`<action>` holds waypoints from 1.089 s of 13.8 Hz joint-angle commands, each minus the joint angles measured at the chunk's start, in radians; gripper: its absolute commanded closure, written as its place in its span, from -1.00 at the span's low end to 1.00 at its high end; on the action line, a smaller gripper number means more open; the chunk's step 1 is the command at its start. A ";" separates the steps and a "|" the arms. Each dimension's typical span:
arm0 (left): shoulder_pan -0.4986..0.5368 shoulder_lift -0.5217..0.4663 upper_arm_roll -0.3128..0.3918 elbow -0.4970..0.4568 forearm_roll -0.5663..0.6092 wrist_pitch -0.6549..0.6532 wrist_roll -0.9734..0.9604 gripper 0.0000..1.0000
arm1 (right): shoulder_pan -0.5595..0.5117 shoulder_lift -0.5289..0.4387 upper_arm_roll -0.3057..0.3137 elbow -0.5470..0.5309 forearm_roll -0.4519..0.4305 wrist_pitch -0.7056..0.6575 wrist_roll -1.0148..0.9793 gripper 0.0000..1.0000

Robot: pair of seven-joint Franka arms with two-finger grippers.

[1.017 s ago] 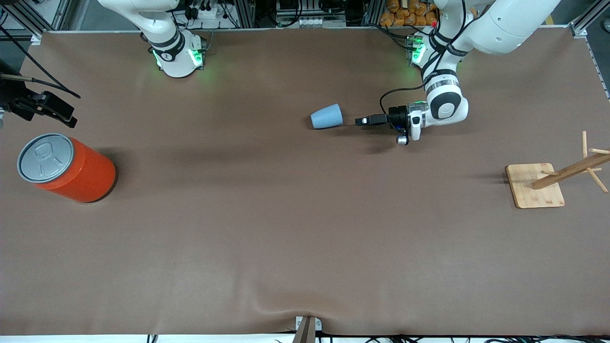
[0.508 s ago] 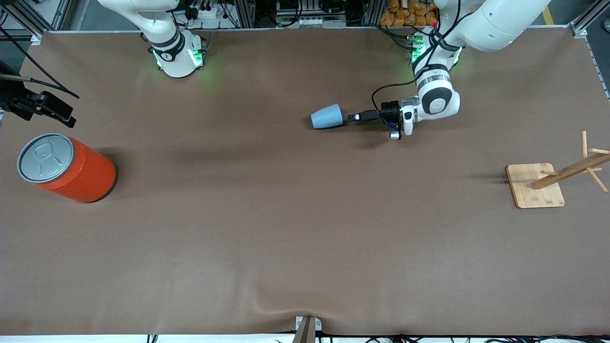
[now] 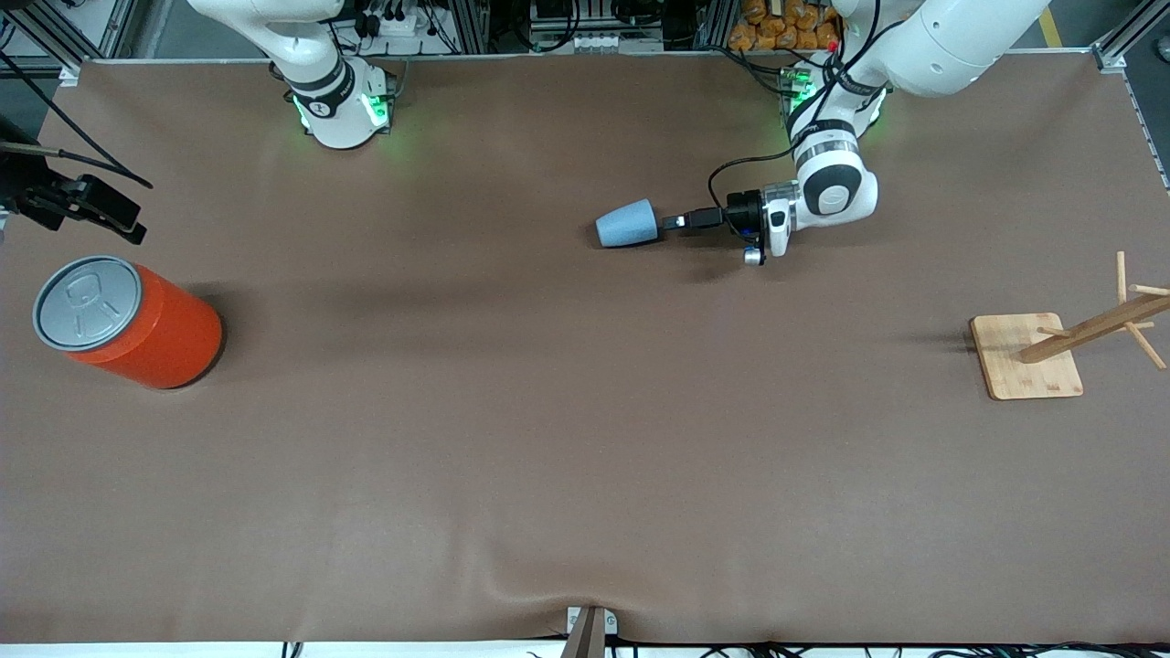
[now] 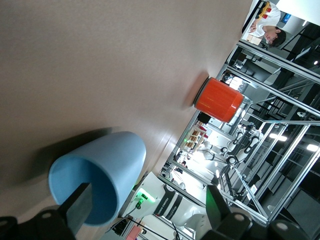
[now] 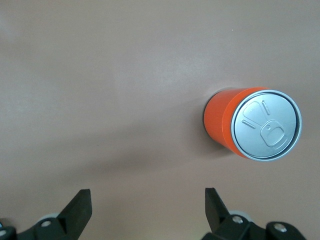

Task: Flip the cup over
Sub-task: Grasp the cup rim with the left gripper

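Observation:
The light-blue cup (image 3: 627, 224) lies on its side on the brown table, its mouth turned toward the left arm's end. My left gripper (image 3: 674, 221) is level with the cup, right at its rim, and open. In the left wrist view the cup (image 4: 107, 165) shows its darker inside. One finger (image 4: 79, 209) stands before the mouth and the other finger (image 4: 216, 204) is off past the cup's wall. The left gripper (image 4: 148, 207) grips nothing. My right gripper (image 5: 147, 205) hangs open and waiting over the table beside the orange can (image 5: 255, 127).
The big orange can (image 3: 128, 320) with a grey lid stands at the right arm's end of the table. A wooden rack on a square base (image 3: 1026, 358) stands at the left arm's end, nearer to the front camera than the cup.
My left gripper has slid toward the cup until its fingertips reach the rim. The cup and the right arm have stayed put.

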 commanded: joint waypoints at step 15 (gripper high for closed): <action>-0.163 -0.008 -0.014 0.018 -0.245 0.106 0.024 -1.00 | -0.020 -0.013 0.013 -0.003 0.004 -0.018 -0.015 -1.00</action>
